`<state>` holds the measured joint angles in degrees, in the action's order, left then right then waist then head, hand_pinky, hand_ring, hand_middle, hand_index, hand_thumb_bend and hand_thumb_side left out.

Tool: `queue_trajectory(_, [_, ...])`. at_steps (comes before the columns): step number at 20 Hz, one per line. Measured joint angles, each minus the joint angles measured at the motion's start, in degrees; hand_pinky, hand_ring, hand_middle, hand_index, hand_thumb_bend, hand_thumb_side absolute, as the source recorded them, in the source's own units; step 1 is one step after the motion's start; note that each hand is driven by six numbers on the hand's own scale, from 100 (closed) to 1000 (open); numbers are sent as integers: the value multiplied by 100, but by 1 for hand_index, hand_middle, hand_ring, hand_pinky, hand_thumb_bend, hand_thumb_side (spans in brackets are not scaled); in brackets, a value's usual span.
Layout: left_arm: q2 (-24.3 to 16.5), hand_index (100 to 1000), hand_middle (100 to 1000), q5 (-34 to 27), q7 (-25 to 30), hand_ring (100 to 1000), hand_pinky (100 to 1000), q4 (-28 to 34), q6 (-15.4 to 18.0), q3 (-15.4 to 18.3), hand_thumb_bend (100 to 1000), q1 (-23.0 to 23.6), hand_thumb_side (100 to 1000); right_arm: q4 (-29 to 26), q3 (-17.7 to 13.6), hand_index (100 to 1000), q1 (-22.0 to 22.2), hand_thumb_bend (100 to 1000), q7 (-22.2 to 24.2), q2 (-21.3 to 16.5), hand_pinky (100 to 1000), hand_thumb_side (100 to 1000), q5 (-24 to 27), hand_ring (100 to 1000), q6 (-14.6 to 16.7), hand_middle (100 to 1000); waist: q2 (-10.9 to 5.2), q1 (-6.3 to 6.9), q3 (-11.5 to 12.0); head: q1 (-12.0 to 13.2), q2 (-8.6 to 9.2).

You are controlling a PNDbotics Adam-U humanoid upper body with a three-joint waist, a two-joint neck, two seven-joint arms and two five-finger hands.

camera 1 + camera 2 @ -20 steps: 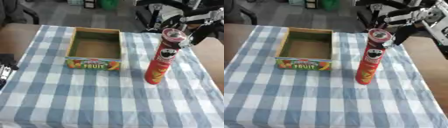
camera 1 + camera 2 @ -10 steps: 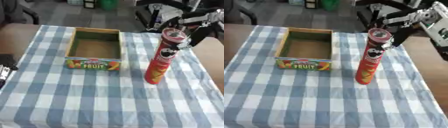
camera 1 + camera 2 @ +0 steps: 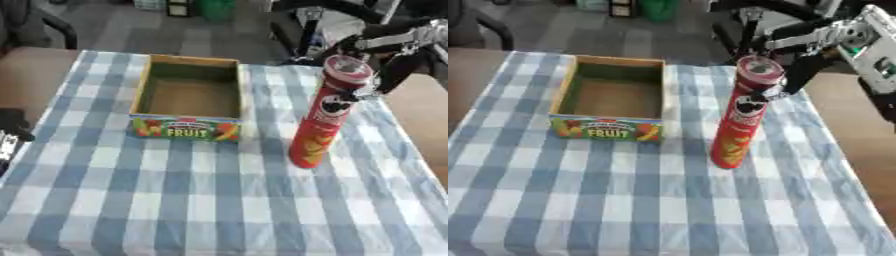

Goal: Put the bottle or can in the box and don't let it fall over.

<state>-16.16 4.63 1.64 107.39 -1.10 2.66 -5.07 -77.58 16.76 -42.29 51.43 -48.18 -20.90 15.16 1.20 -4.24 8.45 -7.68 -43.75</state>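
Left eye view showing, at its left edge, one black left hand (image 3: pixel 10 131), resting low beside the table; cannot tell whether fingers are spread or curled. Lying across the whole table, one blue and white checked cloth (image 3: pixel 201 200). Sitting on the cloth, left of the middle, one cardboard box (image 3: pixel 189 97) with green inside walls, a brown floor and the word FRUIT on the near side, open at the top and holding nothing. Standing upright on the cloth, just to the right of the box and apart from it, one tall red can (image 3: pixel 740 119) of chips, with its round lid at the top. Reaching in from the upper right, one black and silver right hand (image 3: pixel 800 70), close behind and beside the top of the can. Fingers reaching across the can just below the lid, looking curled round it; cannot tell whether touching it. Showing past the cloth on the right, one strip of bare brown table (image 3: pixel 852 130).
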Motion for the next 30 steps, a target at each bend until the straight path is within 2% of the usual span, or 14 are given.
queue_trajectory(5, [1, 683, 531, 0, 0, 513, 684, 0, 0, 0, 398, -4, 643, -111, -55, 933, 63, 296, 6, -34, 570, 479, 14, 643, -16, 826, 0, -5, 8, -4, 0])
queue_trajectory(15, [1, 683, 531, -2, 0, 512, 684, 0, 0, 0, 397, -7, 643, -249, -87, 849, 103, 202, 40, -68, 401, 457, 122, 516, -146, 720, 0, -11, 14, -7, 0])
queue_trajectory(30, [1, 683, 530, -5, -1, 512, 684, 0, 0, 0, 397, -8, 642, -432, -270, 791, 50, 183, 52, -148, 344, 441, 404, 477, -290, 653, -1, -15, 27, -7, 0])
